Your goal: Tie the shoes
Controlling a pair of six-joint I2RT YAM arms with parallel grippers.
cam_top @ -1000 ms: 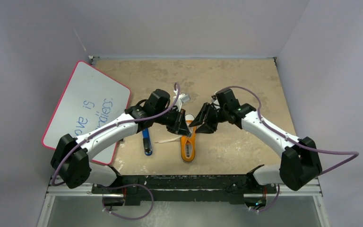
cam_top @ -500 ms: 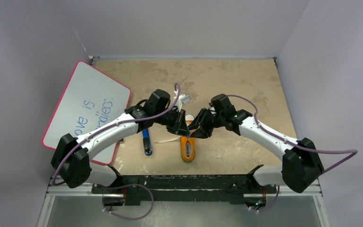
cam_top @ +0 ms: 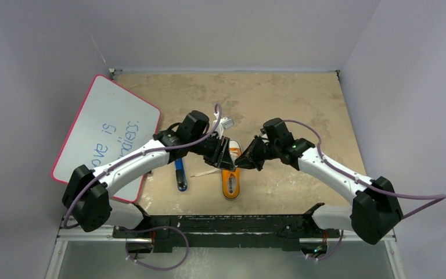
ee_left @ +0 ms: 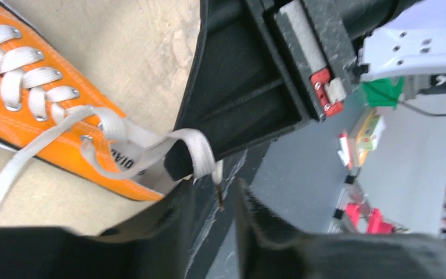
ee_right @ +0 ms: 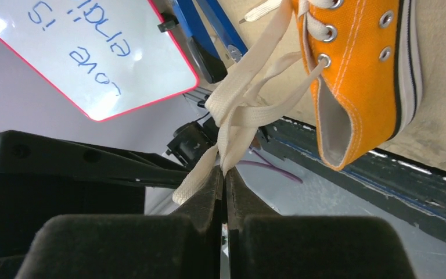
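Observation:
The orange shoe (cam_top: pixel 230 180) lies on the tan table between the two arms, with its white toe cap towards the far side. My right gripper (cam_top: pixel 245 163) (ee_right: pixel 225 173) is shut on a bunch of white lace (ee_right: pixel 235 125) just above the shoe's (ee_right: pixel 360 75) opening. My left gripper (cam_top: pixel 223 158) (ee_left: pixel 213 195) faces it from the left. Its jaws stand a little apart, and the lace's end (ee_left: pixel 200 152), draped over the right gripper's black finger (ee_left: pixel 238 99), hangs at the gap without being pinched. The laced-up front of the shoe (ee_left: pixel 35 110) shows at the upper left of the left wrist view.
A blue-and-black stapler (cam_top: pixel 180 174) lies just left of the shoe. A red-rimmed whiteboard (cam_top: pixel 107 136) with blue writing leans over the table's left edge. Grey walls close in the back and both sides. The arms' base rail (cam_top: pixel 226 224) runs along the near edge.
My right gripper shut on the lace. My left gripper, shut before, opened a little and let the lace go.

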